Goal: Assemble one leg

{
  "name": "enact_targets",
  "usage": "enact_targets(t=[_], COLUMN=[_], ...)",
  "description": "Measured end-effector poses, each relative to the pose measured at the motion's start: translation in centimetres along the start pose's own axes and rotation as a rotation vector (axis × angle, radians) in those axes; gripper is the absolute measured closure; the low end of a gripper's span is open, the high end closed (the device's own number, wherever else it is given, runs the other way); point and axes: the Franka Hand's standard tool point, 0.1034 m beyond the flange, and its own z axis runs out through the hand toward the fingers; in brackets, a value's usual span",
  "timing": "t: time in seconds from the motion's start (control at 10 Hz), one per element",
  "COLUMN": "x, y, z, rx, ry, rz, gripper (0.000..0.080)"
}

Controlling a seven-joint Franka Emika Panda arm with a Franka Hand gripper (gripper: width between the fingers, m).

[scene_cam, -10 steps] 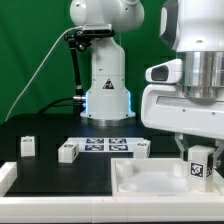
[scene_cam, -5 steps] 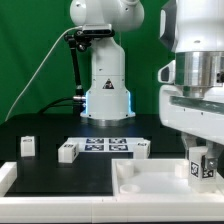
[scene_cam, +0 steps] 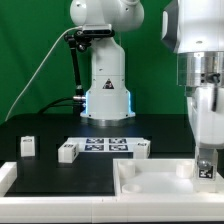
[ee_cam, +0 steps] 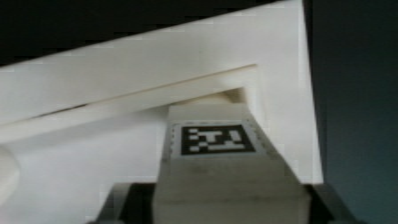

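Observation:
My gripper (scene_cam: 207, 166) is shut on a leg (scene_cam: 207, 171), a small white block with a black-and-white tag, and holds it upright low over the near right corner of the large flat white panel (scene_cam: 150, 180). In the wrist view the leg (ee_cam: 217, 150) sits between my two dark fingers (ee_cam: 128, 205), tag facing the camera, with the panel (ee_cam: 107, 100) and its raised corner ridge just beyond it. I cannot tell whether the leg touches the panel.
Three more legs lie on the black table: one at the exterior view's left (scene_cam: 28, 146), one beside it (scene_cam: 68, 152), one by the panel (scene_cam: 141, 148). The marker board (scene_cam: 105, 145) lies between them. The robot base (scene_cam: 106, 95) stands behind.
My gripper has turned with the leg, almost on the spot. The other legs have not moved.

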Motion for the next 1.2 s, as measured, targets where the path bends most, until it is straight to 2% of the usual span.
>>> enact_targets(t=[0.4, 0.5, 0.6, 0.7, 0.8, 1.2], x=[0.24, 0.09, -0.05, -0.03, -0.03, 0.0], y=[-0.06, 0.03, 0.11, 0.1, 0.09, 0.08], z=[-0.01, 0.02, 0.04, 0.04, 0.04, 0.04], rx=[0.003, 0.0, -0.002, -0.002, -0.002, -0.002], ry=[0.0, -0.008, -0.015, -0.015, -0.015, -0.015], rz=[0.031, 0.041, 0.022, 0.005, 0.005, 0.004], gripper=[0.0505, 0.0455, 0.0455, 0.0288, 0.0179, 0.0151])
